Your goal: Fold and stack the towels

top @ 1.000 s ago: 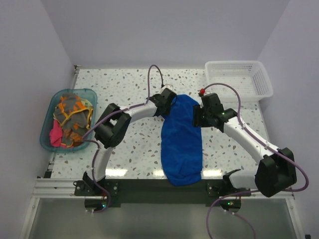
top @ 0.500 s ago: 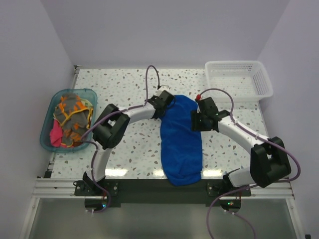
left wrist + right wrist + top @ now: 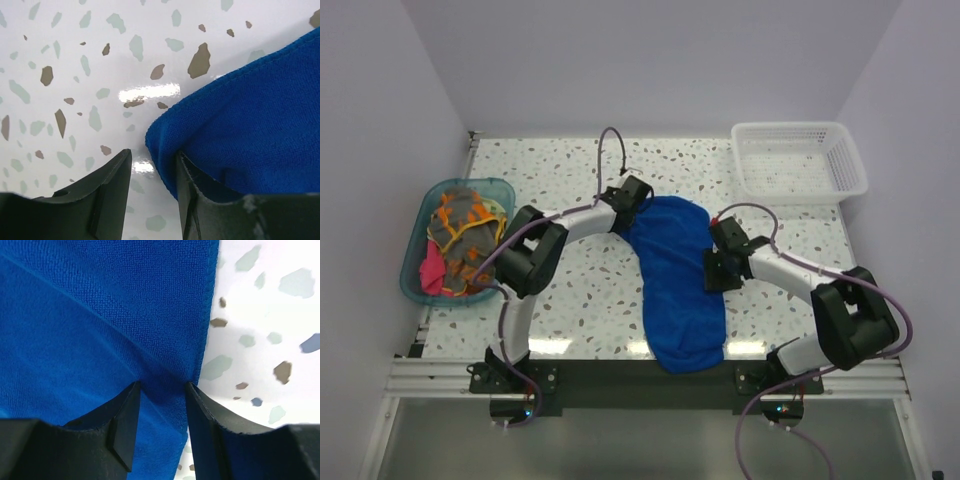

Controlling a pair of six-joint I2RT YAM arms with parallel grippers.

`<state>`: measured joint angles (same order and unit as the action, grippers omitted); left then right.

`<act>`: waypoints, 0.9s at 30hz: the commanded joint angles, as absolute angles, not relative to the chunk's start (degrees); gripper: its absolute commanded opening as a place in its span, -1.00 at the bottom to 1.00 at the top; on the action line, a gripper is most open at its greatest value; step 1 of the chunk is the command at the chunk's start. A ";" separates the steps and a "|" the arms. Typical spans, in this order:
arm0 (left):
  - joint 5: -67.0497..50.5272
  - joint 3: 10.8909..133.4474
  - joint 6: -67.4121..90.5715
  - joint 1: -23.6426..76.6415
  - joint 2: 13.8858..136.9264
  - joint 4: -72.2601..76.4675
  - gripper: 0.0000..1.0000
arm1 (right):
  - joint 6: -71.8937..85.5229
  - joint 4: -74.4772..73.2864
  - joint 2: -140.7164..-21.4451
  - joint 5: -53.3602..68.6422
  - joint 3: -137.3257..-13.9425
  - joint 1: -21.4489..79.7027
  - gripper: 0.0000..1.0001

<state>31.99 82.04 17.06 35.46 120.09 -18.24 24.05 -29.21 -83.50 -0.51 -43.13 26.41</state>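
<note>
— Where's the blue towel (image 3: 680,285)?

— In the middle of the table (image 3: 590,290), running far to near, with its near end drooping over the edge. The other towels (image 3: 465,235) are heaped in the teal tub (image 3: 420,235) on the left. The white basket (image 3: 800,130) is at the far right.

— And the grippers?

— The left gripper (image 3: 152,160) is at the towel's far-left corner. Its fingers are apart, with bare table showing between them. The right gripper (image 3: 162,387) is on the towel's right edge, fingers half apart with cloth between them. I can't tell whether it's pinching.
</note>
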 commanded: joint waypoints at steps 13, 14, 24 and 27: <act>27.43 79.29 8.87 32.43 117.96 -26.10 0.04 | 24.36 -45.43 -80.16 5.63 -49.29 41.57 0.04; 26.64 78.06 9.31 32.43 117.25 -25.41 0.04 | 23.30 -46.22 -80.07 3.97 -51.48 41.40 0.04; 21.54 70.15 12.57 32.43 112.60 -23.56 -0.04 | 8.54 -38.42 -95.87 0.88 -77.34 28.32 0.03; 21.45 68.91 12.57 32.43 111.27 -23.12 -0.08 | 5.81 -33.76 -102.20 3.16 -80.14 25.42 0.06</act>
